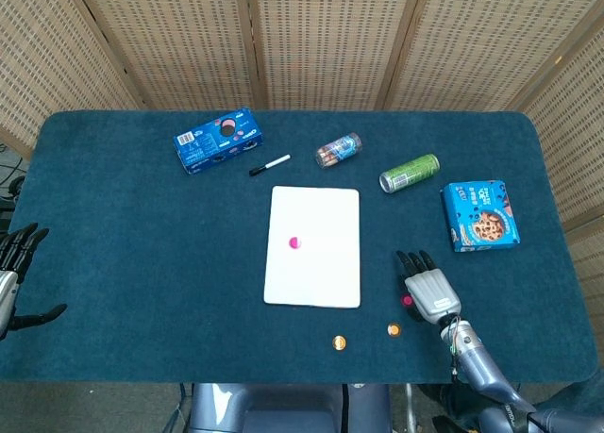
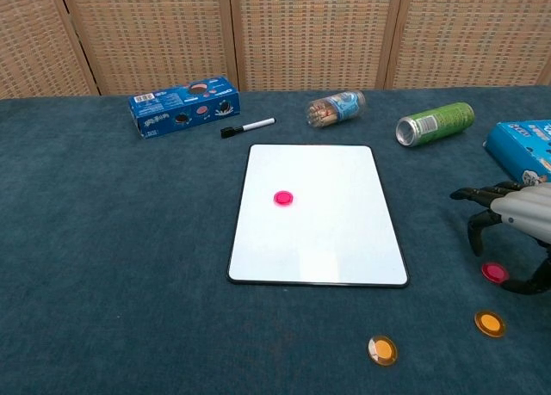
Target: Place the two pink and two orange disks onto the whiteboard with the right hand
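The whiteboard [image 1: 313,246] lies flat at the centre of the blue table [image 1: 132,254], long side running from 12 to 6 o'clock. 1 pink disk [image 1: 294,242] sits on it, left of the board's middle.

The second pink disk [image 2: 494,272] lies on the cloth well off the board's lower right corner, at about 4 o'clock from the board's centre. The right hand [image 2: 510,218] is right beside it with fingers spread and curved downward, the fingertips [image 2: 474,240] to the disk's left and the thumb to its right. It holds nothing, and the pictures do not settle whether any finger touches the disk. In the head view the disk shows almost whole, just left of that hand [image 1: 429,290].

2 orange disks rest on the cloth nearer the front edge: 1 orange disk [image 2: 489,324] just at 6 o'clock of the pink one, the other orange disk [image 2: 381,350] further left, below the board's lower right corner.

The left hand [image 1: 13,263] shows at the far left edge in the head view, fingers apart, empty.

Along the far side, from 10 to 2 o'clock of the board: a blue cookie box [image 1: 218,141], a black marker [image 1: 269,165], a clear jar [image 1: 338,151] on its side, a green can [image 1: 409,173] on its side and a blue cookie packet [image 1: 480,216].
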Robot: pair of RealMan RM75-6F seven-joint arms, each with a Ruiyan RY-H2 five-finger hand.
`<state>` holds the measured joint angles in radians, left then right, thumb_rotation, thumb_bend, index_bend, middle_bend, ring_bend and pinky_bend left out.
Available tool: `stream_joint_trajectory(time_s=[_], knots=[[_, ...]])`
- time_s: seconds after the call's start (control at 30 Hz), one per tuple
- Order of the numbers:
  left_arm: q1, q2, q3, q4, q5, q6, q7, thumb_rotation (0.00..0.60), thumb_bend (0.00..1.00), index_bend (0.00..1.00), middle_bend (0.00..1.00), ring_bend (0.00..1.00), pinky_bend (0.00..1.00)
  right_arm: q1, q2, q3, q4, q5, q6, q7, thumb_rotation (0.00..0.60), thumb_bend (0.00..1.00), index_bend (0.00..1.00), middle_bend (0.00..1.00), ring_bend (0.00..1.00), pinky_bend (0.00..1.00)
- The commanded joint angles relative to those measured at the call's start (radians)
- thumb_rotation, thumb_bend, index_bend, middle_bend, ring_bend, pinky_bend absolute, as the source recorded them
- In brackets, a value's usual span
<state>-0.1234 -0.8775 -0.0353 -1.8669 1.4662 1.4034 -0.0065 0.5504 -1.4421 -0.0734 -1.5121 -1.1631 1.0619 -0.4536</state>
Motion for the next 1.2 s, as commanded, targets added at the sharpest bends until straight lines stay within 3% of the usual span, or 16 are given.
stream_joint_trajectory(time_s=[0.03,0.4,0.63,0.9,1.1,1.2], knots=[[0.0,-0.001,0.0,-0.001,-0.001,0.001,0.002,0.6,0.0,0.0,0.0,0.0,0.0,-0.004,-0.002,0.003,0.004,-0.003,-0.007,0.0,0.6,0.31,0.41,0.0,0.0,0.0],[0.001,-0.001,0.0,0.0,-0.002,0.002,0.002,0.6,0.0,0.0,0.0,0.0,0.0,-0.016,-0.019,0.022,0.025,-0.012,-0.032,-0.007,0.6,0.31,0.42,0.0,0.0,0.0],[0.0,0.0,0.0,0.0,-0.006,-0.001,0.002,0.6,0.0,0.0,0.0,0.0,0.0,-0.022,-0.022,0.025,0.036,-0.012,-0.047,-0.017,0.6,0.35,0.51,0.0,0.0,0.0],[0.0,0.001,0.0,-0.001,-0.006,0.0,0.001,0.6,0.0,0.0,0.0,0.0,0.0,-0.023,-0.014,0.038,0.021,-0.015,-0.059,-0.022,0.6,0.36,0.53,0.0,0.0,0.0],[-0.001,0.001,0.0,-0.001,-0.005,-0.001,0.003,0.6,0.0,0.0,0.0,0.0,0.0,0.015,0.014,0.088,-0.055,-0.003,-0.067,-0.064,0.6,0.36,0.53,0.0,0.0,0.0],[-0.001,0.001,-0.002,-0.002,-0.009,0.0,0.001,0.6,0.0,0.0,0.0,0.0,0.0,0.085,0.015,0.169,-0.129,0.061,-0.098,-0.128,0.6,0.36,0.53,0.0,0.0,0.0]])
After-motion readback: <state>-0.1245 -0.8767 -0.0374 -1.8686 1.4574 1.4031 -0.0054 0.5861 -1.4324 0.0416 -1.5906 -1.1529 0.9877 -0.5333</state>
